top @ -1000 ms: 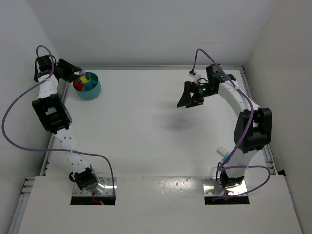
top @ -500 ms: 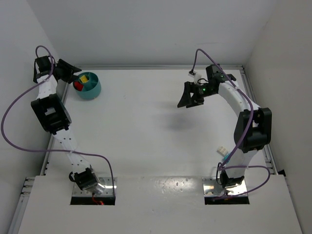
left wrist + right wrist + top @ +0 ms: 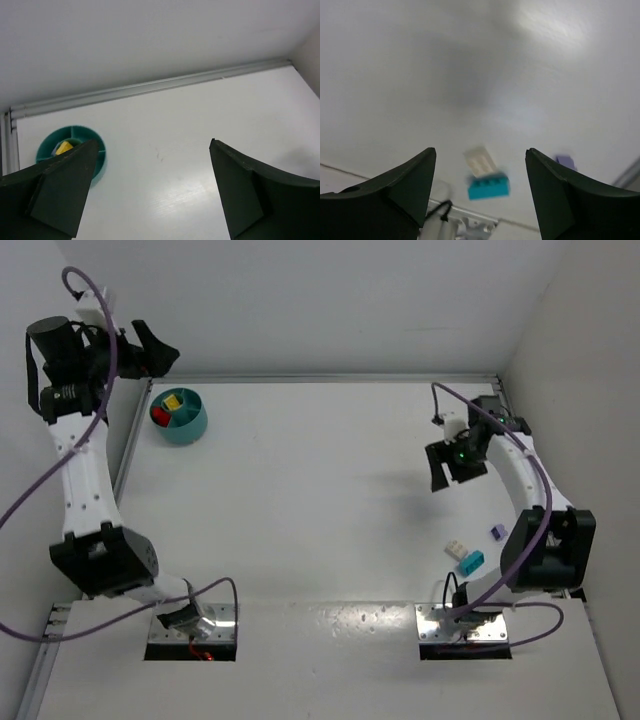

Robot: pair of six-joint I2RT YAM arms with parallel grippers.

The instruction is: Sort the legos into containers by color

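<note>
The teal bowl [image 3: 181,426] stands at the far left of the table with a yellow lego [image 3: 172,400] and a red lego [image 3: 160,418] in its compartments. My left gripper [image 3: 158,348] hangs open high above and in front of it. In the left wrist view my left finger hides part of the bowl [image 3: 75,134] and the yellow lego [image 3: 64,147]; nothing lies between the jaws of the gripper [image 3: 153,142]. My right gripper [image 3: 452,472] is open above the table's right side. Below it lie a cyan lego [image 3: 489,187], a cream lego [image 3: 480,161] and a purple lego [image 3: 566,161].
The three loose legos sit near the right arm's base: cream [image 3: 456,549], cyan [image 3: 470,562], purple [image 3: 497,532]. A metal rail [image 3: 150,86] runs along the table's far edge under the back wall. The right wrist view is blurred.
My left arm has risen high and back from the bowl, and its jaws have opened wide. The right arm has swung right and nearer, uncovering the loose legos by its base.
</note>
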